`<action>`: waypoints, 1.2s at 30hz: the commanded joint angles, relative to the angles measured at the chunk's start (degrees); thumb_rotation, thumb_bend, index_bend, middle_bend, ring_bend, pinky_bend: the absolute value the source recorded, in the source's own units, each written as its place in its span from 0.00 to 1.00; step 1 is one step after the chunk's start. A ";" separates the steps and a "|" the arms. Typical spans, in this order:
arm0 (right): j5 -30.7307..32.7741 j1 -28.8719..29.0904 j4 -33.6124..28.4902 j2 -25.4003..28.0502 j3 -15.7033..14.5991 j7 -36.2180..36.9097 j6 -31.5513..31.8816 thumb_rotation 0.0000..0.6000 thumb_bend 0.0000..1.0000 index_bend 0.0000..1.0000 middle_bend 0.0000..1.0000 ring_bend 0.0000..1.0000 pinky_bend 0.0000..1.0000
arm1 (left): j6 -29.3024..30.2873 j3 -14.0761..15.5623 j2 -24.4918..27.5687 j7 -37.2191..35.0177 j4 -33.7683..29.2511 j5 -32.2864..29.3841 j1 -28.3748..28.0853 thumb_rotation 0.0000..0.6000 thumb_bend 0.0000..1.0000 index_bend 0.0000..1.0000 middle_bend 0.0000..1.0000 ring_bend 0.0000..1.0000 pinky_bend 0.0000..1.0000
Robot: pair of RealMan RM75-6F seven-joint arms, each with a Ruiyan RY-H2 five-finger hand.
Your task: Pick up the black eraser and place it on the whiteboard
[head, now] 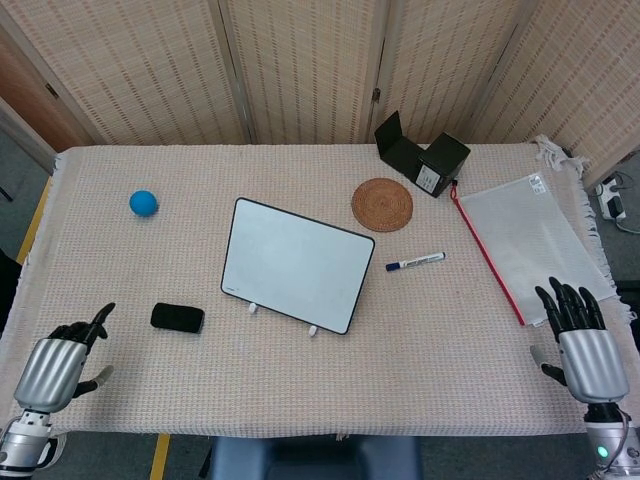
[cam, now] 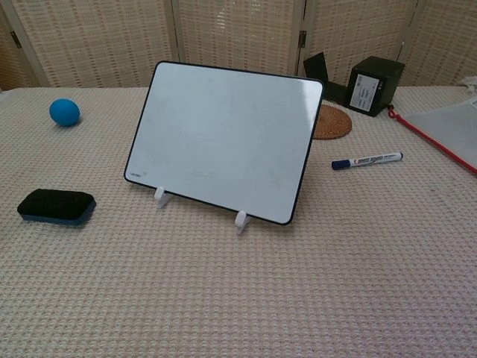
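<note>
The black eraser (head: pixel 177 318) (cam: pixel 57 206) lies flat on the woven cloth at the front left, apart from the whiteboard. The whiteboard (head: pixel 295 264) (cam: pixel 227 138) stands tilted on two small white feet at the table's middle. My left hand (head: pixel 65 355) hovers at the front left edge, a little left of the eraser, turned so its fingers point toward it; it holds nothing. My right hand (head: pixel 578 335) sits at the front right corner, fingers spread and empty. Neither hand shows in the chest view.
A blue ball (head: pixel 143 203) (cam: pixel 65 112) rests at the far left. Right of the board lie a marker (head: pixel 415 262) (cam: pixel 367 159), a round woven coaster (head: pixel 382 204), a black box (head: pixel 425 158) and a mesh pouch (head: pixel 525 235).
</note>
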 commanded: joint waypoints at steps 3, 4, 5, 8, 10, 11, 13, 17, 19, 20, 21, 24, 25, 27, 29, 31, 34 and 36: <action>0.26 0.49 0.08 -0.48 0.06 -0.78 -0.88 1.00 0.31 0.00 0.00 0.00 0.00 | -11.67 -0.61 4.40 7.18 -7.84 -7.20 -5.26 1.00 0.24 0.14 1.00 0.91 1.00; 0.33 0.55 0.08 -0.52 0.11 -0.85 -0.97 1.00 0.31 0.00 0.00 0.00 0.00 | -12.37 -0.95 4.54 7.56 -8.43 -7.97 -5.79 1.00 0.24 0.14 1.00 0.92 1.00; 0.45 0.64 0.06 -0.54 0.17 -0.89 -1.13 1.00 0.31 0.00 0.00 0.00 0.00 | -13.20 -1.32 4.80 8.04 -9.34 -9.12 -6.35 1.00 0.24 0.14 1.00 0.93 1.00; 0.86 0.84 0.07 -0.51 0.32 -0.90 -1.58 1.00 0.31 0.00 0.00 0.00 0.00 | -16.32 -1.97 5.76 7.60 -11.48 -11.03 -8.37 1.00 0.24 0.13 1.00 0.95 1.00; 1.19 0.99 0.09 -0.49 0.42 -0.90 -1.95 1.00 0.31 0.00 0.00 0.00 0.00 | -19.76 -2.41 6.64 6.50 -12.23 -12.91 -10.26 1.00 0.24 0.14 1.00 0.96 1.00; 1.48 1.09 0.14 -0.48 0.50 -0.94 -2.23 1.00 0.31 0.00 0.00 0.00 0.00 | -22.12 -2.86 7.12 6.05 -12.40 -14.58 -11.65 1.00 0.24 0.14 1.00 0.96 1.00; 2.04 1.26 0.18 -0.47 0.67 -0.93 -2.70 1.00 0.31 0.00 0.00 0.00 0.00 | -24.87 -3.67 7.36 6.35 -12.22 -17.15 -13.62 1.00 0.24 0.15 1.00 0.96 1.00; 3.79 1.69 0.48 -0.44 1.28 -0.70 -3.94 1.00 0.31 0.00 0.00 0.00 0.00 | -28.67 -5.23 6.57 7.19 -11.42 -22.47 -17.09 1.00 0.24 0.17 1.00 0.96 1.00; 4.78 1.95 0.71 -0.42 1.64 -0.52 -4.64 1.00 0.31 0.00 0.00 0.00 0.00 | -30.76 -5.79 5.65 7.45 -10.20 -24.99 -18.99 1.00 0.25 0.19 1.00 0.96 1.00; 5.08 2.05 0.77 -0.40 1.75 -0.43 -4.86 1.00 0.31 0.00 0.00 0.00 0.00 | -31.93 -6.05 4.97 7.73 -9.26 -26.49 -20.12 1.00 0.25 0.19 1.00 0.96 1.00; 5.23 2.09 0.82 -0.39 1.82 -0.39 -4.93 1.00 0.31 0.00 0.00 0.00 0.00 | -32.74 -6.19 4.47 8.04 -8.53 -27.64 -20.95 1.00 0.25 0.19 1.00 0.96 1.00; 5.39 2.09 0.88 -0.38 1.94 -0.31 -4.75 1.00 0.31 0.00 0.00 0.00 0.00 | -34.37 -6.61 2.81 8.92 -6.26 -30.99 -23.26 1.00 0.27 0.21 1.00 0.96 1.00; 5.43 2.09 0.90 -0.38 1.97 -0.34 -4.72 1.00 0.31 0.00 0.00 0.00 0.00 | -34.77 -6.62 2.41 9.15 -5.74 -31.85 -23.84 1.00 0.28 0.22 1.00 0.96 1.00; 5.51 2.11 0.93 -0.37 1.98 -0.33 -4.72 1.00 0.31 0.00 0.00 0.00 0.00 | -35.77 -6.40 1.66 9.63 -4.83 -33.49 -25.07 1.00 0.29 0.23 1.00 0.96 1.00; 5.55 2.15 0.95 -0.38 1.99 -0.27 -4.76 1.00 0.31 0.00 0.00 0.00 0.00 | -36.54 -6.17 1.06 9.82 -4.18 -34.58 -26.01 1.00 0.29 0.23 1.00 0.96 1.00; 5.58 2.19 0.94 -0.33 1.99 -0.16 -4.78 1.00 0.31 0.00 0.00 0.00 0.00 | -37.22 -5.95 0.29 9.92 -3.28 -35.79 -27.02 1.00 0.29 0.24 1.00 0.96 1.00; 5.64 2.21 0.93 -0.23 2.02 0.06 -4.76 1.00 0.31 0.00 0.00 0.00 0.00 | -38.31 -5.59 -0.68 10.09 -1.84 -37.69 -28.49 1.00 0.34 0.25 1.00 0.96 1.00; 5.87 2.31 1.01 -0.20 2.08 0.15 -4.97 1.00 0.31 0.00 0.00 0.00 0.00 | -39.52 -5.26 -0.95 9.83 -1.25 -39.13 -29.47 1.00 0.37 0.26 1.00 0.96 1.00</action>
